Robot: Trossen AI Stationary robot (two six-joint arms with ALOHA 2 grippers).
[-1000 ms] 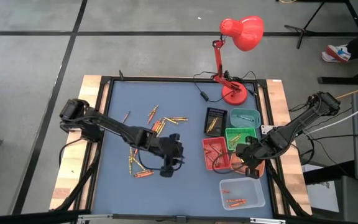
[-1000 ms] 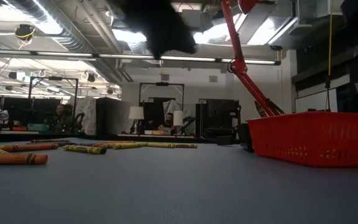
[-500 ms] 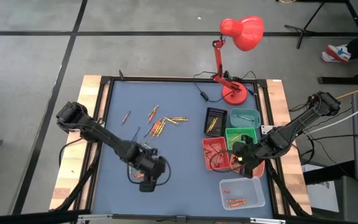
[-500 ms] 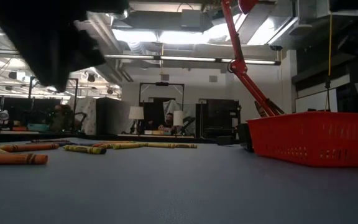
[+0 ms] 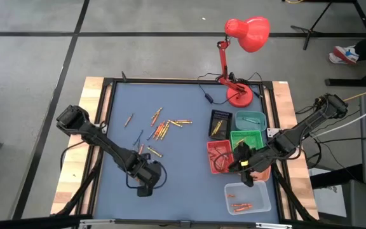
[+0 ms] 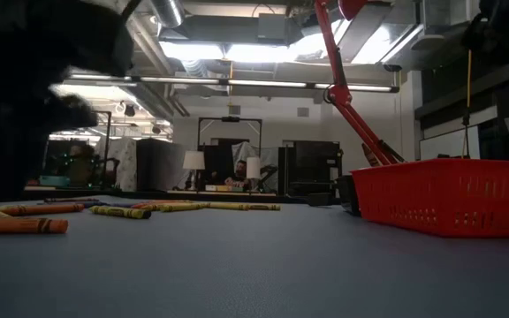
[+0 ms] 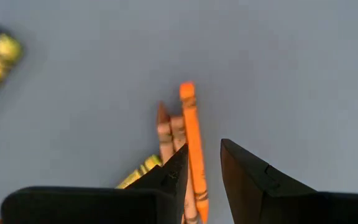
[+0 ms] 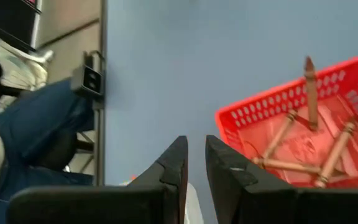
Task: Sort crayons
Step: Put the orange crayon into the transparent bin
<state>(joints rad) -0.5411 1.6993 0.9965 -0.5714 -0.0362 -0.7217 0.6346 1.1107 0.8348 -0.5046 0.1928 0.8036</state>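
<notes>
Loose crayons lie scattered on the blue table top; the low view shows some at its left. My left gripper points down near the table's near left. It is open above a small bunch of crayons, and an orange crayon lies below the gap, close to one finger. Whether it touches the crayon, I cannot tell. My right gripper hangs by the near right corner of the red tray. Its fingers stand a narrow gap apart with nothing between them. Several brown crayons lie in the red tray.
A black tray, a teal tray and a green tray stand behind the red one. A clear tray with orange crayons sits at the near right. A red desk lamp stands at the far right.
My left gripper has swung toward the table's near left corner and come down. It has also rolled and tipped to point more steeply at the table, and it now covers the crayons there. My right gripper has tipped up a little beside the red tray.
</notes>
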